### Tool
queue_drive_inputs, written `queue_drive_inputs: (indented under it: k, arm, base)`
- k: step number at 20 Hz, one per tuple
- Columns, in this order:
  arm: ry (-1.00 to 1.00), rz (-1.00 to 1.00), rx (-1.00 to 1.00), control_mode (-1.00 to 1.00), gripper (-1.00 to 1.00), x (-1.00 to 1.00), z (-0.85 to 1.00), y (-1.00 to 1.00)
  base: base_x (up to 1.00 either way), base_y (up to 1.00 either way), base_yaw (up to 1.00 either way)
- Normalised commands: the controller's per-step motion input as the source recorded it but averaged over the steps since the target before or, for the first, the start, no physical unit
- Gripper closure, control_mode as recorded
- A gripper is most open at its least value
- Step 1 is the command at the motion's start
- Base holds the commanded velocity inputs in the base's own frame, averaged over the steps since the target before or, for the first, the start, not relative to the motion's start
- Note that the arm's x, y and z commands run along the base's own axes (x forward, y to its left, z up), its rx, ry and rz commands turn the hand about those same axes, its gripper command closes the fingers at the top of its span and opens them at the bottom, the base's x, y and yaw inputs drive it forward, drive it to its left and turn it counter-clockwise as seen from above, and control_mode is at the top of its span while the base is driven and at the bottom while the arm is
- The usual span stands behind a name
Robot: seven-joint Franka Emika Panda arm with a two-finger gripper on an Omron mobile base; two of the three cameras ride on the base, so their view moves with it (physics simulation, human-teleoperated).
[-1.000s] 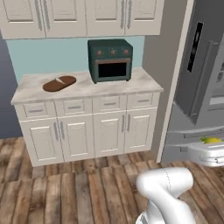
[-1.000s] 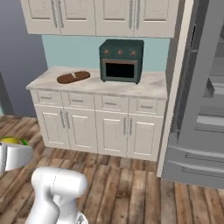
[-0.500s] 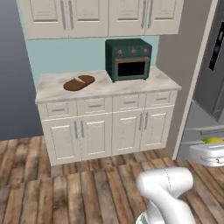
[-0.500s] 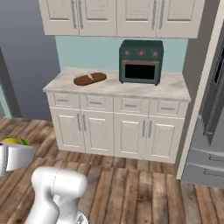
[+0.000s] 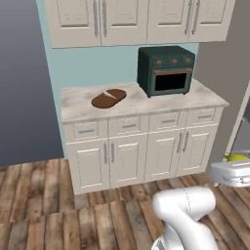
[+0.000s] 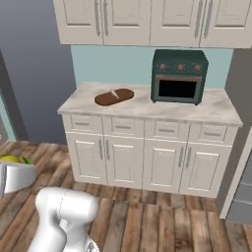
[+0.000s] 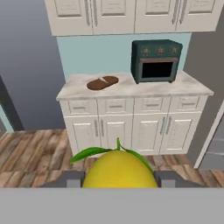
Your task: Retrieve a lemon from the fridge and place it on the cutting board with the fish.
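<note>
A bright yellow lemon [image 7: 119, 168] with green leaves sits between the two dark fingertips of my gripper [image 7: 119, 180], which is shut on it. From the base views, the hand is held low beside the arm, with the lemon [image 5: 237, 157] on top of it at the right edge and again the lemon [image 6: 11, 159] at the left edge. The dark brown cutting board [image 5: 109, 98] lies on the left part of the counter, far ahead of the gripper; I cannot make out the fish on the cutting board [image 7: 102, 82]. Grey fridge [image 6: 244, 194] drawers show at the far right.
A dark green toaster oven [image 5: 166, 70] stands on the counter [image 5: 146, 105] to the right of the board. White cabinets run below and above it. Wooden floor [image 6: 147, 221] lies between the base and the cabinets. A dark wall stands at the left.
The whole picture has slid to the right as the base moved: the fridge has almost left the views and the counter is nearer the middle. The lemon stays in the gripper.
</note>
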Motion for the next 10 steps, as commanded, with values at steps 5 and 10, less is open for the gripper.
queue_drive_inputs:
  k: [5,10]
  arm:
    - [0.00,0.00,0.00,1.00,1.00,0.00,0.00,0.00]
    - [0.00,0.00,0.00,1.00,1.00,0.00,0.00,0.00]
  base:
    - [0.88,0.39,0.00]
    - [0.72,0.40,0.00]
